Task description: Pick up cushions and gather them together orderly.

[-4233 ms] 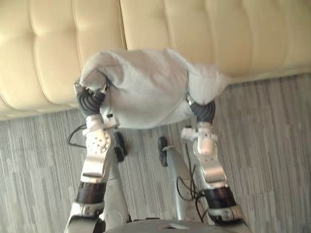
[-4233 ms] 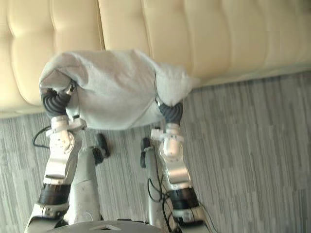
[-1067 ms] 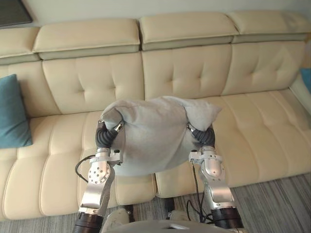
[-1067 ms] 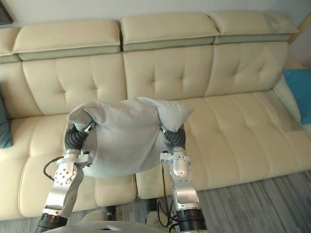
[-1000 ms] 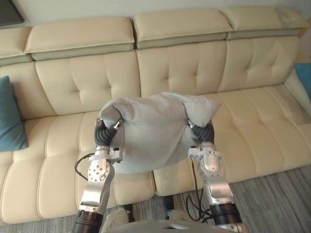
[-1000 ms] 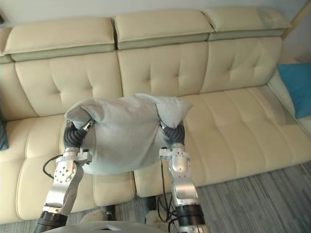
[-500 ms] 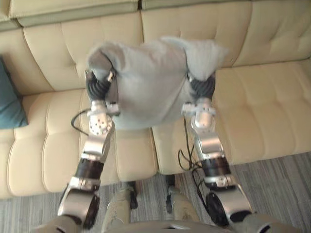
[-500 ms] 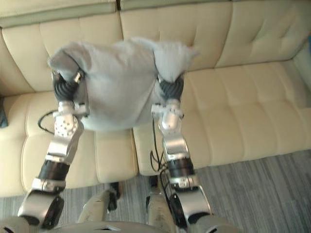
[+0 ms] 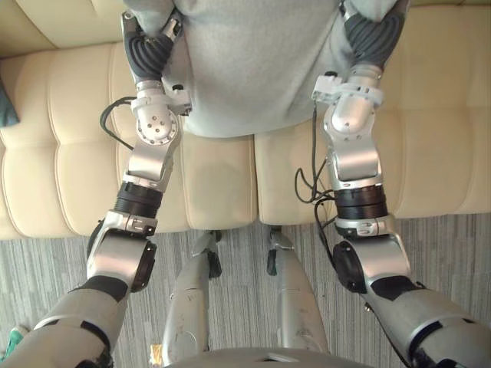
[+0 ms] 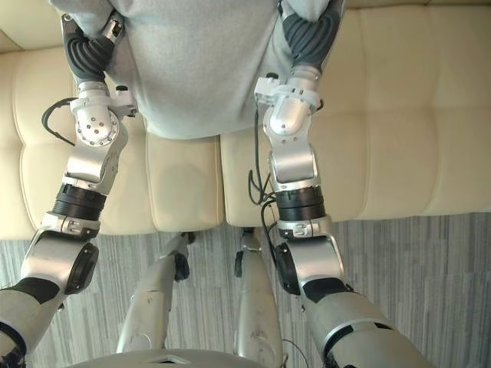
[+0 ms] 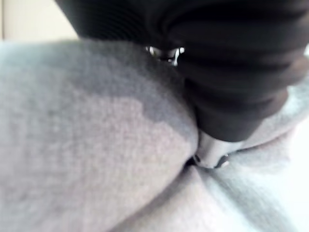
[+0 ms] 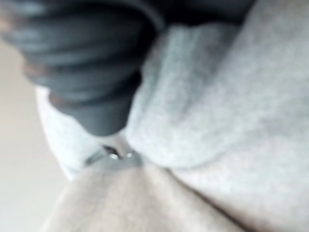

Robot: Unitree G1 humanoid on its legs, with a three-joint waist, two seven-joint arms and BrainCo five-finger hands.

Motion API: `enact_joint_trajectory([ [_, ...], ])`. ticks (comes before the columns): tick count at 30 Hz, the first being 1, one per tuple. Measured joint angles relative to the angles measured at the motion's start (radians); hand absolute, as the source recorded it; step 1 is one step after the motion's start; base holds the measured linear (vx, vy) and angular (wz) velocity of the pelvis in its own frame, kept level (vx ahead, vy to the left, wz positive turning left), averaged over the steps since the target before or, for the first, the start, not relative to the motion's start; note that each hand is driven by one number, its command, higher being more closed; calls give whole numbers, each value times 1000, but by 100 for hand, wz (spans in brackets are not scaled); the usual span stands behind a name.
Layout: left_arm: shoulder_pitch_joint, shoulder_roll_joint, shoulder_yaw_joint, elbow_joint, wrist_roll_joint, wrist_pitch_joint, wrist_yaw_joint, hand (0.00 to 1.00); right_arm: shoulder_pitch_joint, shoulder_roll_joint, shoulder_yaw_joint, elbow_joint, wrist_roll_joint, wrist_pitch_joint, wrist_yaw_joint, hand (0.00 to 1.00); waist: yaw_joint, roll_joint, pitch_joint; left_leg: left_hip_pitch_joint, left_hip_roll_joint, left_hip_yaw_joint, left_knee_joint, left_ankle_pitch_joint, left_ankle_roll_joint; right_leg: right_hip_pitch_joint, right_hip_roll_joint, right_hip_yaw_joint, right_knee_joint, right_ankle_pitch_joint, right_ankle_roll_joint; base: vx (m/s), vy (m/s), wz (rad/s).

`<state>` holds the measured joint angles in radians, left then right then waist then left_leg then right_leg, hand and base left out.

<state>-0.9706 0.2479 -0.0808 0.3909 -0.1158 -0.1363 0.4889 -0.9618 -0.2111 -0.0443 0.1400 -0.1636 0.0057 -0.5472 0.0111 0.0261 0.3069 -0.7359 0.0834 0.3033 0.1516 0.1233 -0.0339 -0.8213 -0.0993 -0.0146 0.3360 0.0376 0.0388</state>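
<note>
A large grey cushion (image 9: 253, 69) hangs between my two hands at the top of the eye views, over the cream sofa's seat (image 9: 215, 184). My left hand (image 9: 149, 50) is pushed into the cushion's left end and my right hand (image 9: 374, 34) into its right end, both arms stretched forward. In the left wrist view the left hand's dark cover (image 11: 231, 72) sinks into a fold of the grey cloth (image 11: 87, 145). In the right wrist view the right hand (image 12: 82, 72) is likewise buried in the cushion (image 12: 231, 96).
The sofa seat runs across the whole width, with its front edge meeting grey striped floor (image 9: 46, 276). A sliver of a teal cushion (image 9: 6, 107) lies on the seat at the far left edge.
The camera has tipped down, so most of the sofa back has left the picture. Both arms have stretched further forward with the grey cushion still between the hands.
</note>
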Motion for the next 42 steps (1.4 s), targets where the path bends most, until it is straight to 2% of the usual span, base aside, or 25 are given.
enact_joint_trajectory([
  [3, -40, 10, 17, 17, 1, 5, -17, 0, -11, 0, -37, -1, 2, 3, -8, 0, -7, -1, 4, -56, 7, 20, 3, -1, -1, -58, 1, 1, 2, 4, 3, 0, 0, 0],
  [6, -74, 16, 51, 17, 0, 7, -19, 0, -71, -4, -46, -2, 9, 3, -11, 0, -16, 0, 37, -60, 12, 31, 18, -9, 10, -59, 4, 10, 1, 8, 5, 2, 3, -9],
  [11, -82, 89, 95, 15, 1, 14, -41, 0, -110, -32, -47, -7, 44, -2, -3, 0, -6, -1, 46, -88, 36, 56, 59, -30, 20, -77, 20, 27, -6, 15, 4, 19, -18, -14],
  [17, -71, 180, 181, 10, -1, 21, -62, 0, -110, -172, -77, -6, 139, -3, 23, 0, -10, -1, 46, -85, 47, 77, 81, -29, 22, -69, 23, 29, -3, 15, 4, 33, -24, -3],
  [22, 63, 213, 297, 9, -48, 22, -81, 0, -104, -290, -103, 38, 280, -12, 59, 0, -20, -1, 46, -37, 48, 70, 93, -39, 17, -12, 22, 23, 0, -1, -1, 17, -41, 1],
  [25, 171, 213, 347, -17, -60, 27, -88, 0, -52, -334, -112, 32, 295, -28, 68, 0, -25, -1, 46, -9, 47, 52, 98, -63, 25, 8, 18, 2, 43, -35, -6, 8, -57, 20],
  [28, 406, 212, 407, -101, -77, 35, -114, 0, 138, -362, -134, -40, 294, -32, 90, 0, -19, -1, 46, 35, 50, 32, 142, -86, 30, 54, 14, -7, 103, -85, -9, 45, -74, 16],
  [31, 597, 168, 457, -158, -76, 37, -153, 0, 351, -335, -135, -98, 292, -33, 132, 0, -11, -1, 46, 96, 65, 24, 182, -125, 21, 135, 18, -27, 107, -107, -15, 77, -45, 0],
  [32, 712, 124, 468, -170, -76, 37, -176, 0, 485, -290, -148, -118, 292, -33, 159, 0, -9, -1, 44, 142, 73, 17, 209, -152, 20, 197, 21, -35, 106, -121, -14, 91, -21, -1],
  [35, 866, 35, 467, -187, -74, 38, -218, 0, 663, -193, -158, -144, 291, -46, 202, 0, -10, 0, 36, 204, 81, 12, 246, -193, 21, 276, 22, -39, 103, -141, -10, 66, 12, -5],
  [36, 950, -28, 457, -187, -74, 39, -243, 0, 770, -131, -156, -150, 287, -46, 230, 0, -10, -1, 12, 226, 85, 11, 259, -215, 22, 312, 23, -43, 90, -146, -6, 68, 30, -4],
  [38, 1029, -81, 423, -181, -74, 42, -276, 0, 876, -69, -154, -149, 272, -46, 265, 0, -10, -1, -10, 259, 87, 7, 264, -231, 24, 361, 24, -51, 66, -146, -5, 71, 43, -1],
  [39, 1088, -116, 383, -158, -74, 42, -308, 0, 959, -9, -146, -127, 230, -49, 294, 0, -8, -6, -37, 294, 86, 9, 263, -239, 25, 403, 25, -50, 48, -145, -3, 85, 64, -3],
  [42, 1142, -148, 330, -45, -68, 45, -358, 0, 1050, 75, -106, 4, 147, -48, 351, 0, -6, -17, -95, 354, 87, 18, 255, -252, 26, 472, 29, -45, -3, -135, 10, 41, 45, -11],
])
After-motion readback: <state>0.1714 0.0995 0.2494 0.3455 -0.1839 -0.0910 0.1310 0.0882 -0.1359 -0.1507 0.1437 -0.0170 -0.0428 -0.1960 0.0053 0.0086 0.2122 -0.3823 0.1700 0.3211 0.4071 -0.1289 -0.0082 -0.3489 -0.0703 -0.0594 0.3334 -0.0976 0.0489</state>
